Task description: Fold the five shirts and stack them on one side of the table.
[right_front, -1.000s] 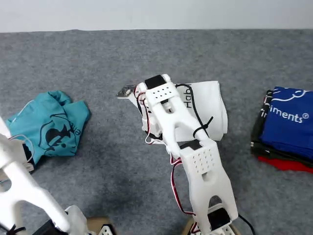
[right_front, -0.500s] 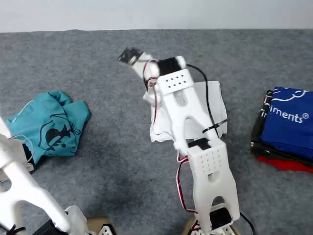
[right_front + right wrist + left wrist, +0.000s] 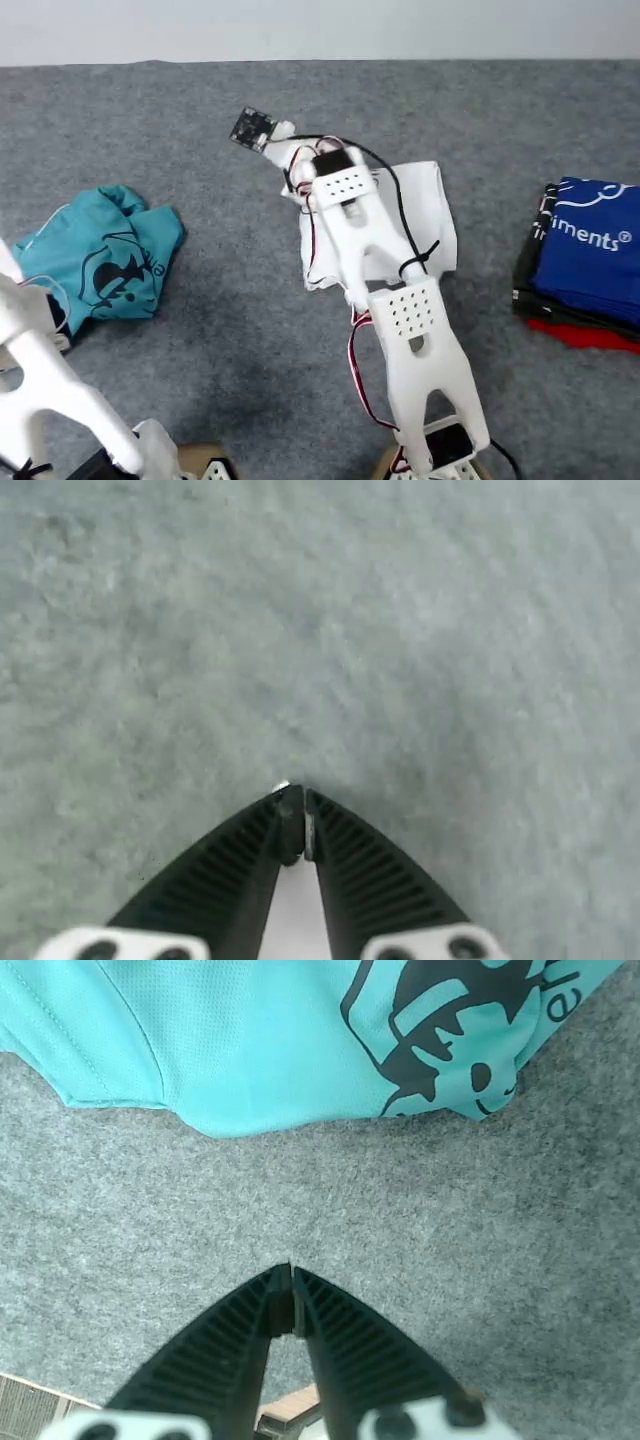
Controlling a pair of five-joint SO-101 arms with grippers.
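**A:** Grey carpet covers the table (image 3: 520, 120). Why is the white shirt (image 3: 428, 215) in the middle?

**B:** I think it is there for room to fold it. The right arm (image 3: 400, 320) lies across it and hides much, so I cannot judge the fold.

**A:** And the teal shirt (image 3: 100, 250)?

**B:** It is crumpled at the left, not yet folded. The stack (image 3: 585, 245) at the right side shows blue, black and red layers, but the frame cuts it off.

**A:** The right gripper (image 3: 291, 802)?

**B:** Closed, with a strip of white between the jaws. Probably this is the white shirt's edge, held up for a fold.

**A:** The left gripper (image 3: 292, 1278)?

**B:** Pressed together on nothing, above bare carpet just before the teal shirt.
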